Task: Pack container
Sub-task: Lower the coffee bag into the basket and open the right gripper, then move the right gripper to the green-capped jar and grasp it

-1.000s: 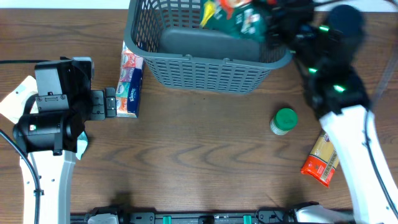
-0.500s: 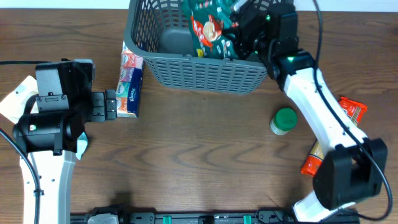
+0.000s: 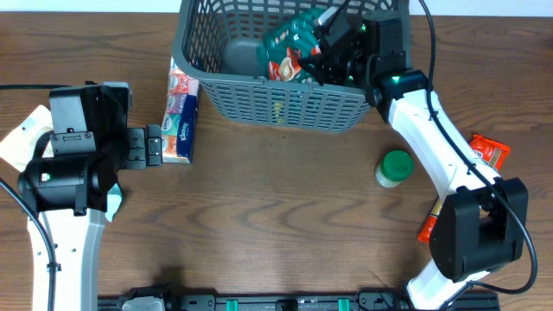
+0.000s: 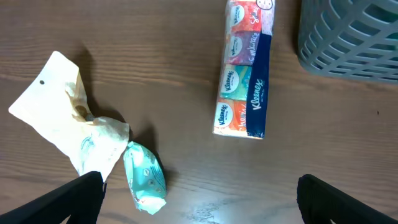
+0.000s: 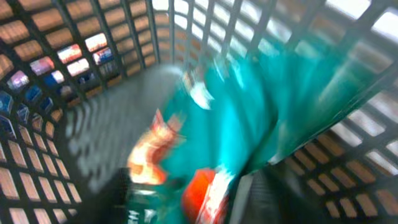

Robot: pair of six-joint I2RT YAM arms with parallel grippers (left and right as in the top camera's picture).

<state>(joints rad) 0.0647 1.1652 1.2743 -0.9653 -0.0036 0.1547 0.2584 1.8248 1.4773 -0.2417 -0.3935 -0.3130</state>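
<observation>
Dropped lower than half a second ago, the teal-green foil snack packet (image 3: 289,53) sits inside the large grey slotted plastic basket (image 3: 285,105) at the wooden table's (image 3: 259,216) far edge. Whether the right gripper (image 3: 327,47) above it grips or has let go is unclear. The left gripper (image 3: 160,144) is spread wide and empty.

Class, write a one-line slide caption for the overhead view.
Right gripper beside teal snack bag inside large grey slotted plastic basket.
</observation>
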